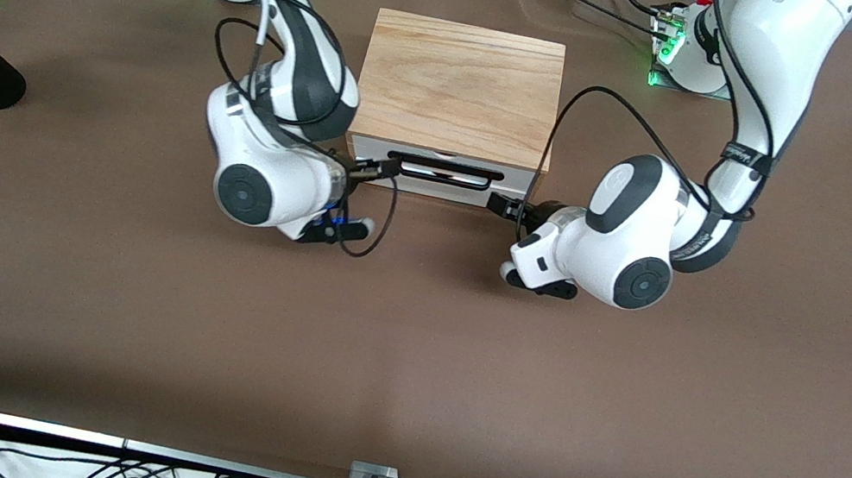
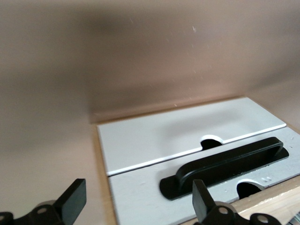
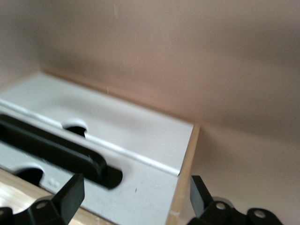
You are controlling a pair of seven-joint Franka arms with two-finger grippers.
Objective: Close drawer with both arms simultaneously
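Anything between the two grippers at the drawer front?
Only the drawer's black handle spans between right gripper and left gripper, per the front view.

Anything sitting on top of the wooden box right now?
Nothing rests on the box; its flat top is bare wood. The right arm's elbow overhangs one corner, hiding a small patch. The drawer looks shut, so its inside cannot be seen.
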